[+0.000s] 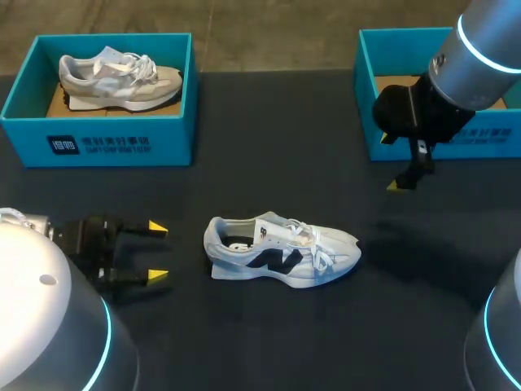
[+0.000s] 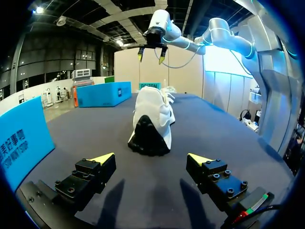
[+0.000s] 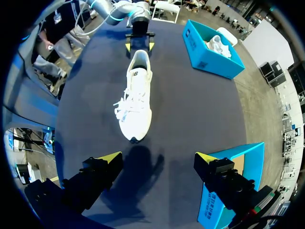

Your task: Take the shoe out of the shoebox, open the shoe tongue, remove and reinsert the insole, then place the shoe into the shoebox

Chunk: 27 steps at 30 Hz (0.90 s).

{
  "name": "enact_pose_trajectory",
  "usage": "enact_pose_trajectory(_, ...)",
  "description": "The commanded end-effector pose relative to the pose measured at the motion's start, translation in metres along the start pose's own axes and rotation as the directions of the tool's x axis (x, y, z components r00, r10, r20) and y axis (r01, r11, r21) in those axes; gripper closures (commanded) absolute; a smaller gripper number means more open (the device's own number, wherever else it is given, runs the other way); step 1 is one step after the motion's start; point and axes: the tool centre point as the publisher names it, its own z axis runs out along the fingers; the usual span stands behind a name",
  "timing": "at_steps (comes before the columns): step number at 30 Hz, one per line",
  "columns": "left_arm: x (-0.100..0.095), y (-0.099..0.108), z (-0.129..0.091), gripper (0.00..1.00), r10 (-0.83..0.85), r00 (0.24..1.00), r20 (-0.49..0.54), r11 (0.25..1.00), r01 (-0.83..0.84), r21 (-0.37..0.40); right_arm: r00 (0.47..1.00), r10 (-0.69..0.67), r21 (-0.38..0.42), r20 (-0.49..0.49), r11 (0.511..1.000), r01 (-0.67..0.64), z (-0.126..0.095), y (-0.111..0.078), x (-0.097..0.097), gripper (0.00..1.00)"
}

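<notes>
**Shoe on tabletop, out of its box; both claws wide and empty.**

Tabletop point(image 1: 326, 122); shoebox point(image 1: 363, 81) at my right; shoe point(image 1: 281, 252) upright on its sole, mid-table. Step, as I judge it: opening the tongue point(image 3: 135, 80). My left claw point(image 1: 159, 252), just beside the heel point(image 2: 147, 136), should steady the collar. My right claw point(image 3: 158, 157), high near the shoebox, should come down on the tongue, not the laces point(image 3: 126, 107). The right wrist view shows collar and laces from above; the left wrist view shows the shoe from behind.
</notes>
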Motion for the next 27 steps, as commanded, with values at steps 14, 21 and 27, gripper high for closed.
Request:
enact_pose_trajectory(14, 0.002, -0.012, 0.047, 0.0, -0.044, 0.999, -0.032, 0.999, 0.045, 0.026, 1.0, 0.001, 0.002, 0.001, 1.0, -0.001, 0.002, 0.001, 0.0, 0.0)
enact_pose_trajectory(21, 0.008, -0.013, 0.067, 0.0, -0.028, 0.999, -0.047, 0.999, 0.029, 0.031, 1.0, 0.001, 0.002, 0.001, 1.0, -0.001, 0.002, 0.001, 0.0, 0.0)
enact_pose_trajectory(27, 0.004, -0.017, 0.079, 0.0, -0.014, 0.999, -0.05, 0.999, 0.016, 0.04, 1.0, 0.001, 0.002, 0.001, 1.0, -0.001, 0.002, 0.001, 0.0, 0.0)
